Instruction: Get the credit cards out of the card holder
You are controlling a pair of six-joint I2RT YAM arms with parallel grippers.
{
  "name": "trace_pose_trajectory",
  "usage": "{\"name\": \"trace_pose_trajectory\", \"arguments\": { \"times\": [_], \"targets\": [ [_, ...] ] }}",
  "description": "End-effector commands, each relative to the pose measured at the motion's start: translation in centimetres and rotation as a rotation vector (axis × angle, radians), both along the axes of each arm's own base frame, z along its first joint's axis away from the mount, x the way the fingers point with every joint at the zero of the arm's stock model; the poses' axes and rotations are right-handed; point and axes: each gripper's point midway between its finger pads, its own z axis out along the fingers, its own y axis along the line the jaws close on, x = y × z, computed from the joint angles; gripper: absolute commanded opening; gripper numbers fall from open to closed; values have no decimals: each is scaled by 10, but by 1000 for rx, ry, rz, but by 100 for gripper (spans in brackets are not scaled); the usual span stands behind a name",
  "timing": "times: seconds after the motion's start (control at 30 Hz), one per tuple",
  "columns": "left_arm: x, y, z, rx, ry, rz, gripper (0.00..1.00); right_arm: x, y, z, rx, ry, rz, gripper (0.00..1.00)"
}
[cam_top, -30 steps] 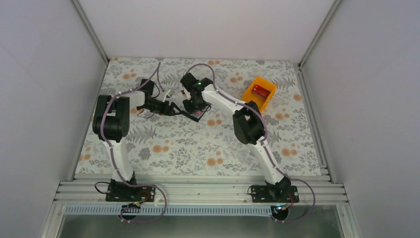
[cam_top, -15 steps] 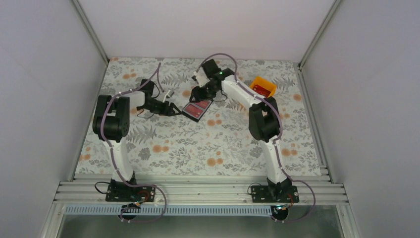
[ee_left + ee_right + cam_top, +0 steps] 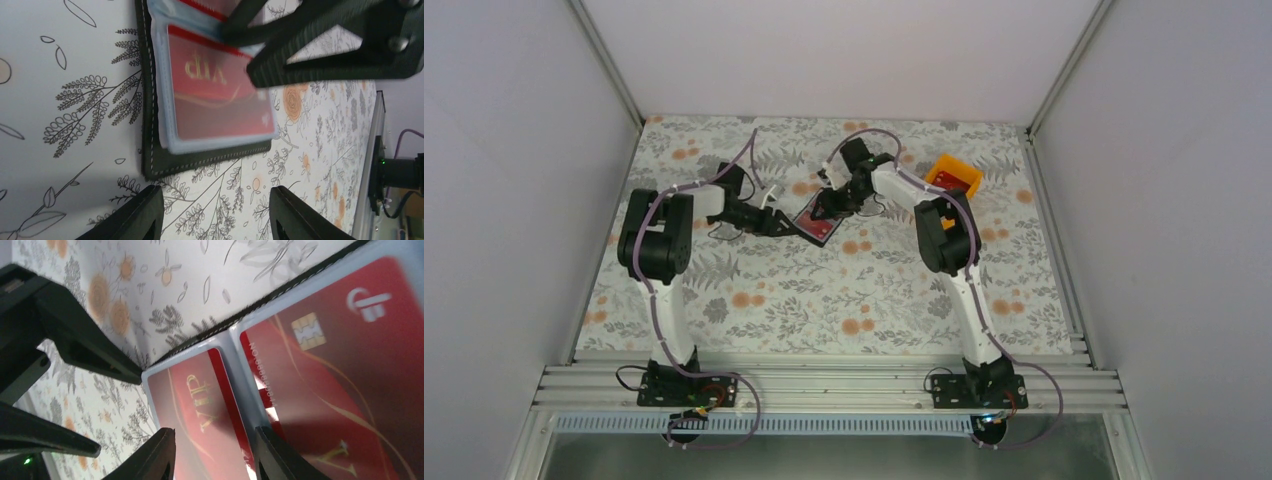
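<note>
Two red rectangular cards (image 3: 345,370) sleeved in open flat black wallet (image 3: 200,162). Both spread: left pincer (image 3: 215,202) beside wallet, right pincer (image 3: 214,437) over it. Recommend: pin wallet, slide card outward.

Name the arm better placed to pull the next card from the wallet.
Right. The right pincer, open, hangs directly over the red VIP card in the open card holder. The left pincer sits open at the holder's corner, short of any card.
</note>
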Motion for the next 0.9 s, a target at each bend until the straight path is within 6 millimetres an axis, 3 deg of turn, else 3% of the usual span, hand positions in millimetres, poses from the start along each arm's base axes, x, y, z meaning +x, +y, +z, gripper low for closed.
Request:
{"name": "trace_pose_trajectory", "arguments": {
  "times": [0.0,0.23,0.5,0.73,0.87],
  "targets": [
    [-7,7,-38,77,83,13,53,-24,13,0,100,60,61,41],
    [-8,7,-50,82,107,13,51,-44,31,3,213,133,114,40],
    [-2,7,-46,80,93,15,47,-53,49,19,346,181,147,37],
    [8,3,-18,-11,56,16,50,-47,45,12,298,143,90,30],
    [5,-6,-11,-90,83,-1,46,-49,46,8,321,164,87,25]
  ]
}}
